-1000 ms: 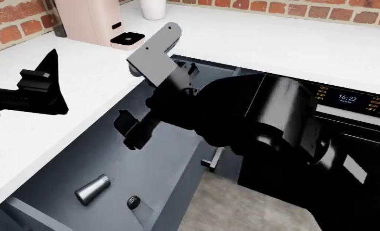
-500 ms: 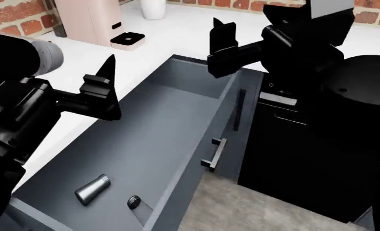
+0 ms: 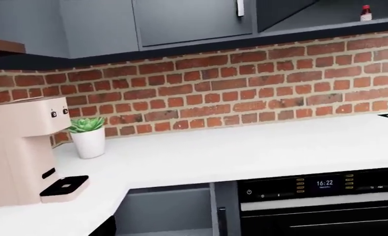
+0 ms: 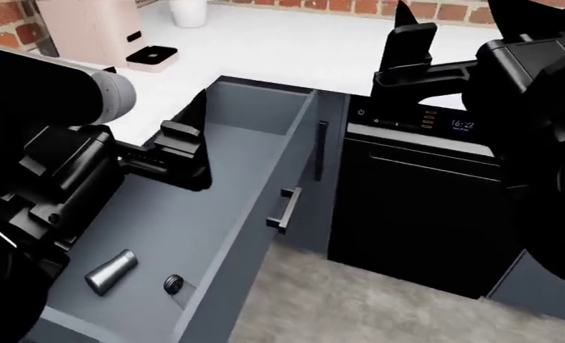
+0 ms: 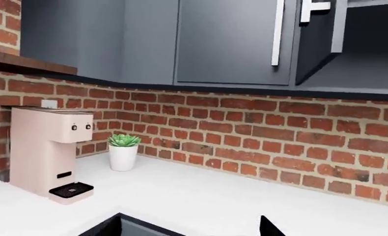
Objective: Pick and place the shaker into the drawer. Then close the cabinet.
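Shaker lies on its side on the floor of the open drawer, at the drawer's near end, touching nothing but the floor. A small dark round piece sits just beside it, apart from it. Placement looks done; closing is what's left.

Changes over the last second: 1.0 s ago the right arm hung low over the middle of the drawer, blocking much of the head view. 0.5 s ago it had lifted clear. Now the right end effector is up above the oven, past the drawer's far right corner, well apart from the shaker. The left end effector has swung in from over the table to hover at the drawer's left wall, about mid-length. The shaker's pose inside the drawer matches across all 3 head views, so it reads as released and at rest. The head view has also shifted, so more of the drawer front and its bar handle shows.

Both end effectors hold nothing. Whether their jaws stand spread or closed, I cannot tell; each shows only as a dark silhouette, and the wrist views show just the brick wall, coffee machine and plant beyond the drawer.

Judgement: arms are out of the drawer, so the push on its front can begin. The drawer is fully extended, nothing blocks its path.
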